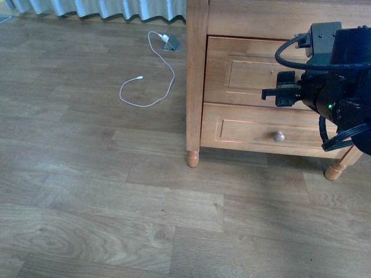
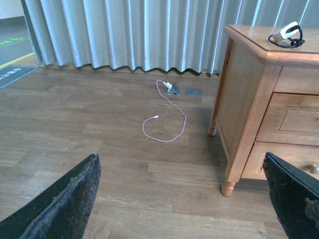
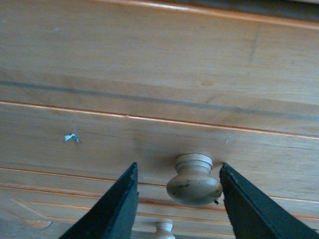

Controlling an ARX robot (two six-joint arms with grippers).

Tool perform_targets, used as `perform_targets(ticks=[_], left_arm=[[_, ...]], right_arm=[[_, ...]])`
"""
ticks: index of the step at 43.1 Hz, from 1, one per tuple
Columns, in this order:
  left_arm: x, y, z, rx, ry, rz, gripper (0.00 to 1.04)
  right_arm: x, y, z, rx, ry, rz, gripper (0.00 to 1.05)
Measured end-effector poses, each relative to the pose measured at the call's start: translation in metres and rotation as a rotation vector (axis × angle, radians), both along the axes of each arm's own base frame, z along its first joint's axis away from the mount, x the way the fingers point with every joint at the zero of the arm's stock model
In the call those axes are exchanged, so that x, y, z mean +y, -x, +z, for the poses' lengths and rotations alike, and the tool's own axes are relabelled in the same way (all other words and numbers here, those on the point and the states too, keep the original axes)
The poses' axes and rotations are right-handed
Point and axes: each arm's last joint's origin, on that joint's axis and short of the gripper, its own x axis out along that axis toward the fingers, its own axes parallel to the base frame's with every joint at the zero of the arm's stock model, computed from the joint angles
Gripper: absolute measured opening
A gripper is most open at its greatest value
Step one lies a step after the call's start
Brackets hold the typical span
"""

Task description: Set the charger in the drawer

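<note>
Charger (image 2: 285,33), white block wrapped in black cable, lies on nightstand (image 2: 249,99); left gripper (image 2: 180,155) spread, right gripper (image 3: 178,165) spread around drawer knob (image 3: 194,181).

The white charger (image 2: 285,33), with its black cable coiled round it, is lying on top of the nightstand (image 2: 244,94). The upper drawer (image 1: 243,74) is sitting shut.
</note>
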Motion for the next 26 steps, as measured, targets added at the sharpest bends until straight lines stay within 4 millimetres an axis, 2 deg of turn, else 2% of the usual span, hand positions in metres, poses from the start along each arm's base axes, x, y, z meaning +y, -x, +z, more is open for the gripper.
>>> perform_targets(ticks=[7,20,26], left_arm=[[0.000,0.000,0.000,0.000,0.000,0.000,0.99],[0.000,0.000,0.000,0.000,0.000,0.000,0.99],[0.000,0.000,0.000,0.000,0.000,0.000,0.99]], right_arm=[[-0.003,0.001,-0.001,0.009,0.009,-0.001,0.25],[-0.007,0.012,0.001,0.020,-0.007,0.025,0.23],[-0.009,0.034,0.004,0.056,-0.043,0.040,0.23]])
